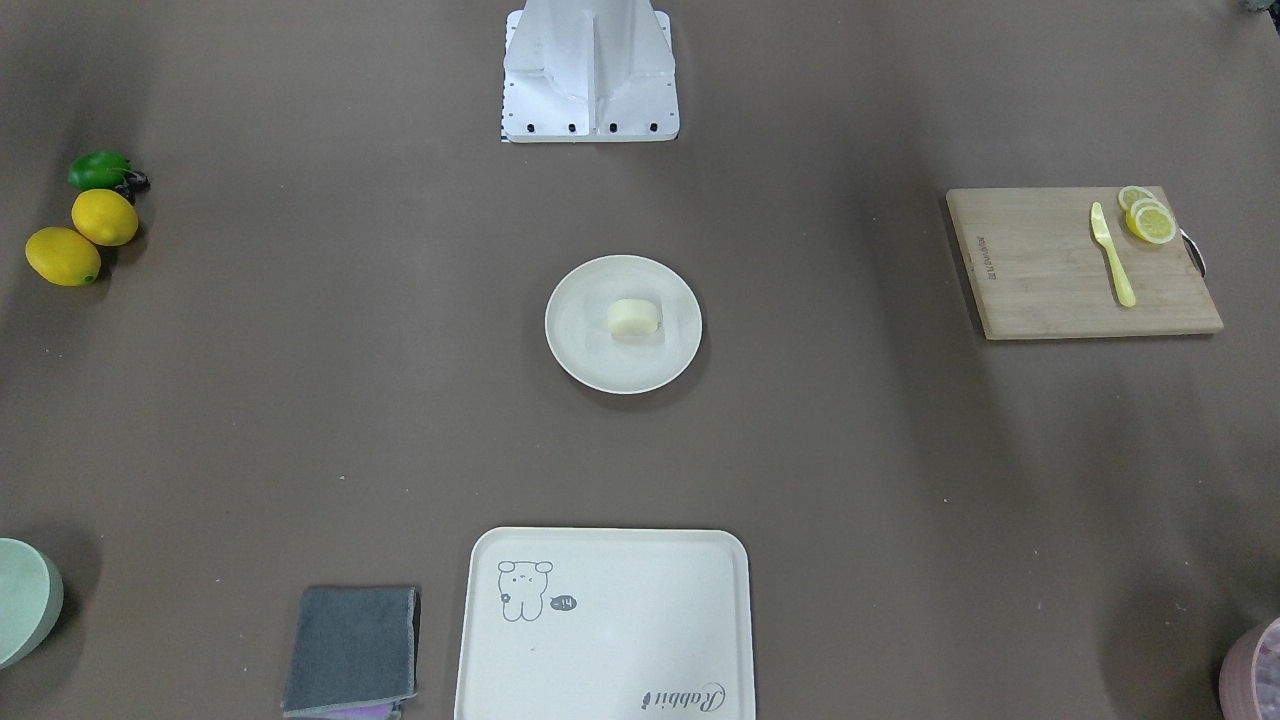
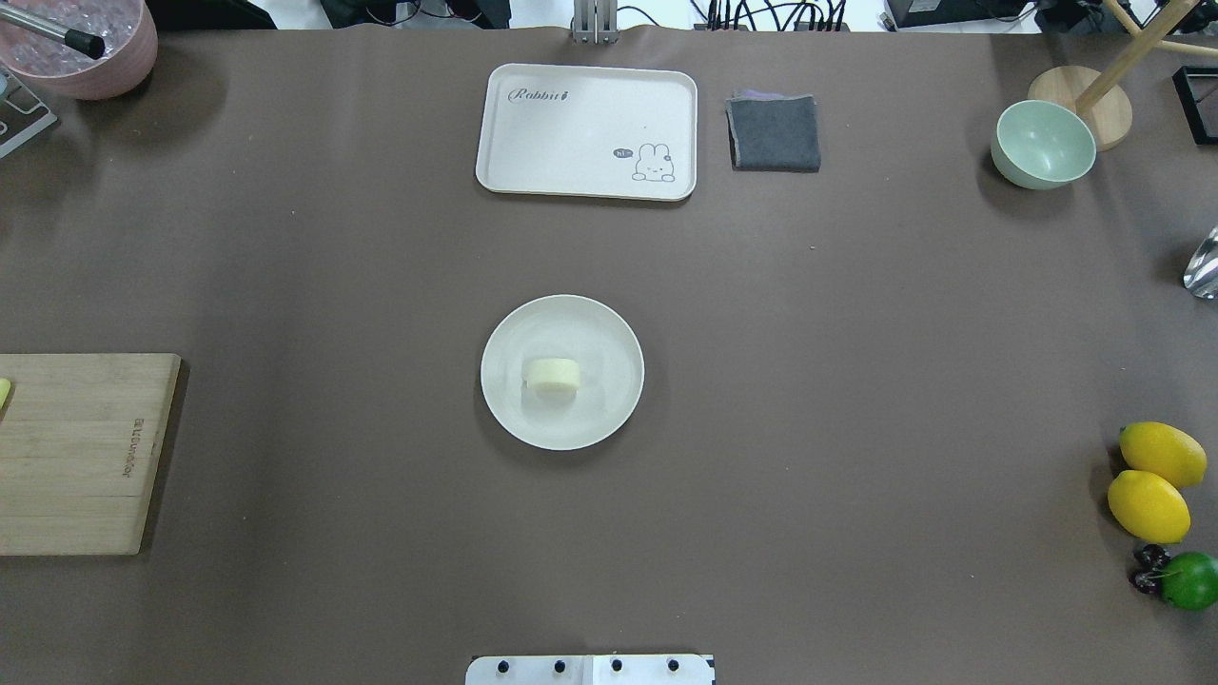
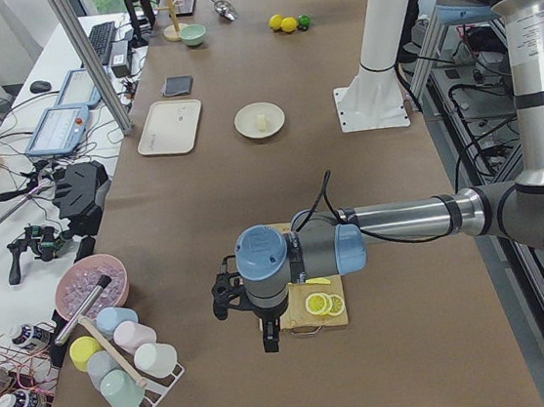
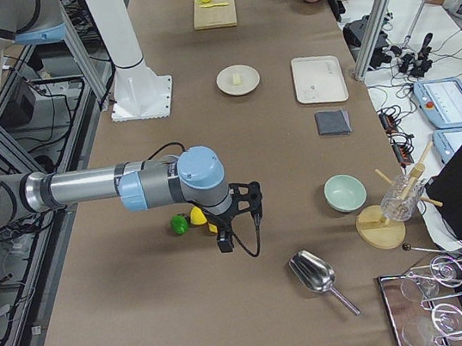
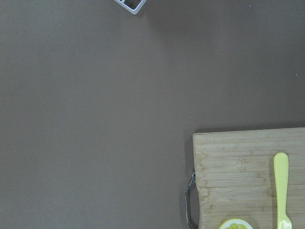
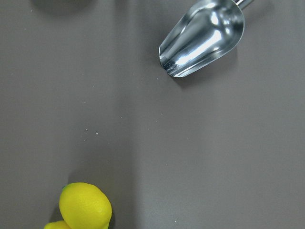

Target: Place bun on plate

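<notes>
- Left gripper [image 3: 225, 295]: it hangs over the table end by the wooden cutting board [image 1: 1050, 270], far from the middle. It shows only in the side view, so I cannot tell how wide the jaws stand, but they hold nothing. Its wrist camera sees bare table, the board's corner, a lemon slice and a yellow plastic knife [image 5: 281, 188].
- Right gripper [image 4: 250, 198]: it hangs at the opposite end, near the 2 lemons [image 1: 85, 235] and the metal scoop [image 6: 202, 38]. Here too I cannot tell how wide the jaws stand, but they are empty.
- The bun [image 1: 634, 318] lies on the plate [image 1: 580, 365], roughly at its middle and clear of the rim, with no gripper near it.
- Step in hand, as I judge it: the placing looks done, with both arms parked well apart from the plate.
- Next move, as I judge it: nothing more on the bun. Any further arm motion only has to keep away from the plate.
- Look of the bun: a small, pale cream, smooth, rounded block, lying flat on 1 side. It is much smaller than the round cream plate beneath it.
</notes>
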`<state>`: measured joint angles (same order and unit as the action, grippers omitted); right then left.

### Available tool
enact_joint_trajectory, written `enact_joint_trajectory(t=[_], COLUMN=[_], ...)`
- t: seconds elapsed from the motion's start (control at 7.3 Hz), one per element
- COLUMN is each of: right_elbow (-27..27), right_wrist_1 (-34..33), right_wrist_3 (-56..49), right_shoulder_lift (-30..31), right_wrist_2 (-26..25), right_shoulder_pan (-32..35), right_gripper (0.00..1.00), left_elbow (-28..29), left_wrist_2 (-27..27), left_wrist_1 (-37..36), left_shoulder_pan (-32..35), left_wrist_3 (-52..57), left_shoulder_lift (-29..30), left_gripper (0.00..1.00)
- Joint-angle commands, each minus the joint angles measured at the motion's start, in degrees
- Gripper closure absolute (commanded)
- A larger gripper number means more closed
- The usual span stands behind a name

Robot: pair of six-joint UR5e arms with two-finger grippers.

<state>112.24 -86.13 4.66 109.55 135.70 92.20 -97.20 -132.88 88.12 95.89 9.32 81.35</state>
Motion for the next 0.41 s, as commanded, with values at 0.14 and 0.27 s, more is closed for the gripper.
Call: enact_joint_trajectory(t=[0.14,0.27], right_elbow=[0.0,0.0], right_wrist_1=[0.0,0.0], right_wrist_3=[0.0,0.0], right_shoulder_lift=[-0.04,-0.04], right_wrist_2=[0.09,0.0], right_shoulder_pan=[0.0,0.0], right_gripper=[0.0,0.0], left_elbow=[0.08,-0.01], left_wrist_2=[-0.01,-0.01], left_wrist_1=[0.04,0.04], left_shoulder_pan=[0.0,0.0], left_wrist_3=[0.09,0.26], left_shoulder_lift=[-0.05,-0.05], left_gripper=[0.02,0.02])
